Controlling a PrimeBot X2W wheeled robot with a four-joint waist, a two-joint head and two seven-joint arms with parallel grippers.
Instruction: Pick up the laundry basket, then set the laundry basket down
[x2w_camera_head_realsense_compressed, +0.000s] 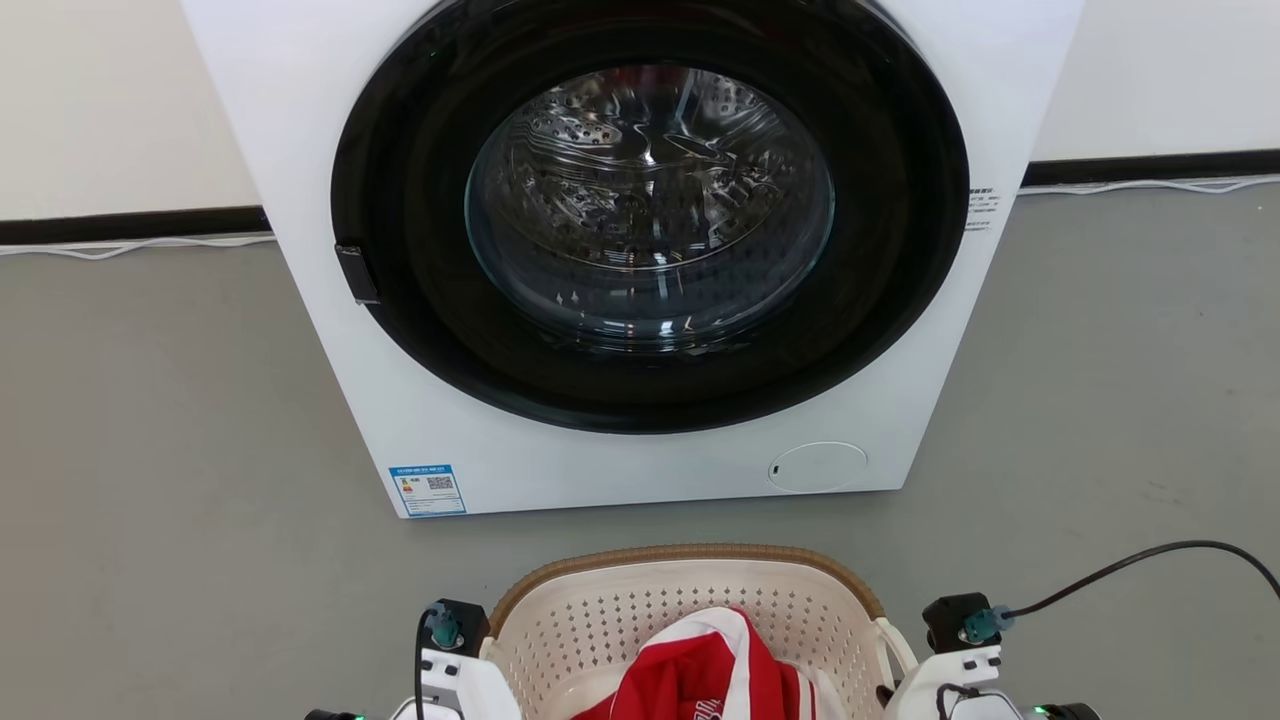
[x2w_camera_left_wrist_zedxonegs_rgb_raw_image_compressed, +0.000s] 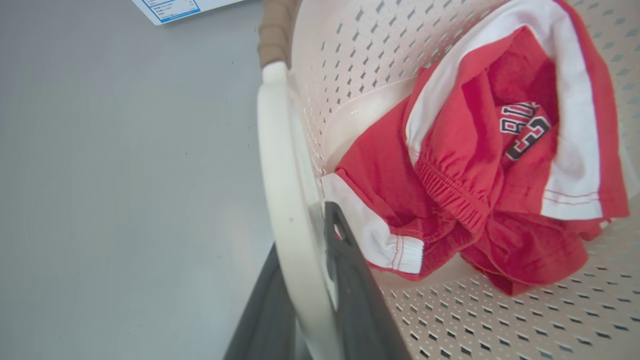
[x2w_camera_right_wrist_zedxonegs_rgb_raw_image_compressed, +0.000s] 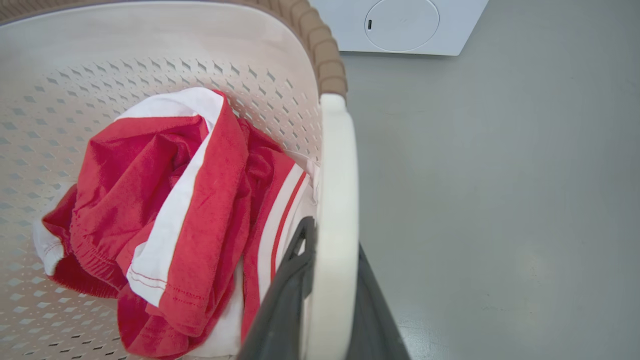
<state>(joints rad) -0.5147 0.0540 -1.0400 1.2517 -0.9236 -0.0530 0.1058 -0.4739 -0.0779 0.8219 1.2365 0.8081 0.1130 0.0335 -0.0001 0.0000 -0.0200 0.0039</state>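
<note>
Nearest us, our left gripper (x2w_camera_left_wrist_zedxonegs_rgb_raw_image_compressed: 305, 240) is closed on the left loop handle (x2w_camera_left_wrist_zedxonegs_rgb_raw_image_compressed: 282, 165) of the laundry basket (x2w_camera_head_realsense_compressed: 690, 553), one dark finger on either side of it. Our right gripper (x2w_camera_right_wrist_zedxonegs_rgb_raw_image_compressed: 332, 240) pinches the right loop handle (x2w_camera_right_wrist_zedxonegs_rgb_raw_image_compressed: 337, 170) likewise. The basket sits between them, holding a crumpled red-and-white garment (x2w_camera_head_realsense_compressed: 710, 660) — whether it touches the grey floor (x2w_camera_head_realsense_compressed: 150, 420) we cannot tell. Just beyond stands the white washing machine (x2w_camera_head_realsense_compressed: 640, 470).

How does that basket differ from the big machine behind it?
The laundry basket is cream, perforated, brown-rimmed; the washing machine is white with a black-ringed glass door. The basket is far smaller than the machine. The basket holds red-and-white clothing; the machine's drum looks empty. Both are pale.
</note>
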